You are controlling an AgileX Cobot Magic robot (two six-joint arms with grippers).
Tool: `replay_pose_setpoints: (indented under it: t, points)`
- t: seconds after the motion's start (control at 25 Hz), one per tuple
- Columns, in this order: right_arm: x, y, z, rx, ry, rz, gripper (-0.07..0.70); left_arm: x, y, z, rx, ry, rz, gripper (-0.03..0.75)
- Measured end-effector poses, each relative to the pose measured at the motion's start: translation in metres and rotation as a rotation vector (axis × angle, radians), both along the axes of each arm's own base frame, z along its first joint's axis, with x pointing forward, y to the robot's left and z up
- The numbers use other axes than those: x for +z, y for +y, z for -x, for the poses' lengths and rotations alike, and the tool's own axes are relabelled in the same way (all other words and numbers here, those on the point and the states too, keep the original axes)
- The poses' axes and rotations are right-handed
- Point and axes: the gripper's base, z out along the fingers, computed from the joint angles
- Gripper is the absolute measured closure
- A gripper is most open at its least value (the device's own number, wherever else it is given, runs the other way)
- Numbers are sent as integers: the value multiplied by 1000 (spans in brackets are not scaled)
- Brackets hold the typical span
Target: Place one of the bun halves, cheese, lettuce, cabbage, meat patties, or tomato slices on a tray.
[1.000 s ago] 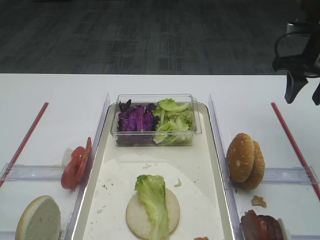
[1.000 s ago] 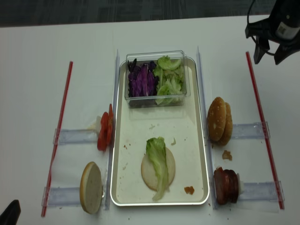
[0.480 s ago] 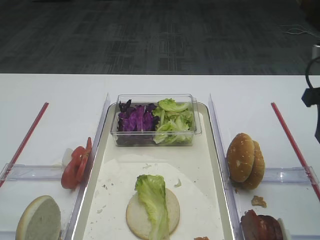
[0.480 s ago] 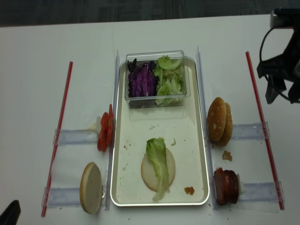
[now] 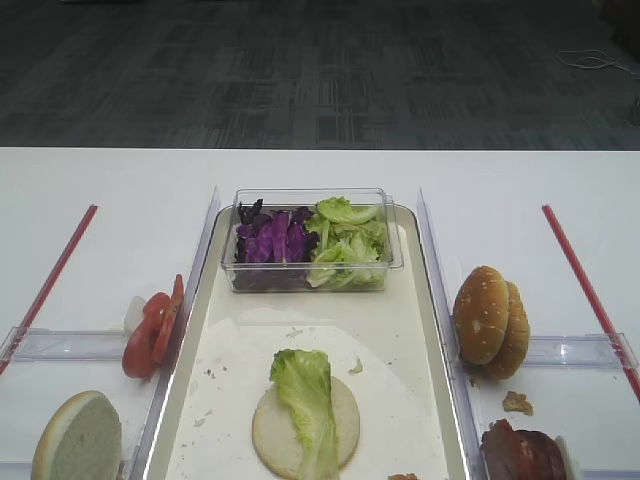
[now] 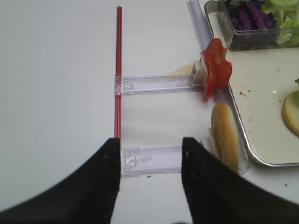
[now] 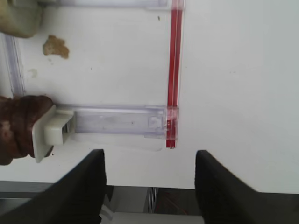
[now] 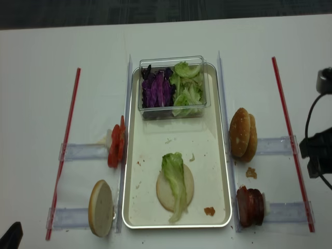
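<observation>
Right gripper [image 7: 149, 186] hangs open and empty over bare table, meat patties [image 7: 16, 128] off to its left.

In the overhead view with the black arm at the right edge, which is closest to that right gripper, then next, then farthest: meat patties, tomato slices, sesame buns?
From the right gripper:
1. Meat patties, lower right beside the tray.
2. Sesame buns, right of the tray, nearly as close.
3. Tomato slices, across the tray on its left.

White table [image 5: 110, 190], bearing a silver-rimmed tray [image 5: 425, 290] at centre. Left of it, tomato slices [image 5: 152, 328] and a pale bun half [image 5: 78, 438]; right, sesame bun halves [image 5: 490, 322], meat patties [image 5: 522, 455]. Red strips [image 5: 585, 285] along both sides.
</observation>
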Motion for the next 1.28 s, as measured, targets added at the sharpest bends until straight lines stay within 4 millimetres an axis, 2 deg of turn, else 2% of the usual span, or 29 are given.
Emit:
replay_pose_setpoints:
  t: [0.24, 0.64, 1.28]
  points:
    - [-7, 2, 39, -4, -64, 3, 191, 0, 0, 0, 0, 0, 0, 419]
    - [-16, 4, 79, -2, -169, 10, 191, 0, 0, 0, 0, 0, 0, 419]
    - [10, 7, 123, 0, -502, 27, 192, 0, 0, 0, 0, 0, 0, 419]
